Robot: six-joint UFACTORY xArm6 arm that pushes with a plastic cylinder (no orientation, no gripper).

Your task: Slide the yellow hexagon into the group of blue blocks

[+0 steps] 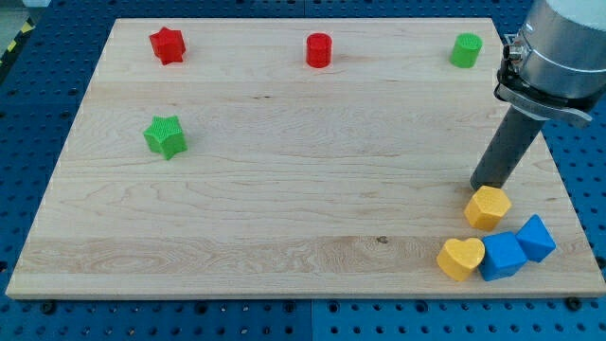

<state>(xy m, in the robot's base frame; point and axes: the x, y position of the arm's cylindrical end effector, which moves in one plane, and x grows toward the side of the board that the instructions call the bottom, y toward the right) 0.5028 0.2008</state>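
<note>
- Camera view: my tip (481, 186) sits on the board (284, 189) just above the hexagon (487, 207), at its upper-left edge, touching or all but touching it
- The rod has no jaws and holds nothing; it can only push
- The hexagon lies near the board's lower right corner; the two blue blocks, one (503, 256) and the other (537, 237), are just below the hexagon and to its right, with a narrow gap between
- A yellow heart (460, 258) is below the hexagon and slightly left, touching the nearer blue block
- Judgement: push down and a little right, in line through the hexagon's middle, so it meets the blue pair and not the heart
- Go slow and short: the board edge is close beyond the blue blocks, and an off-centre push would spin the hexagon aside
- The red and green blocks lie far from the hexagon and are no concern
</note>
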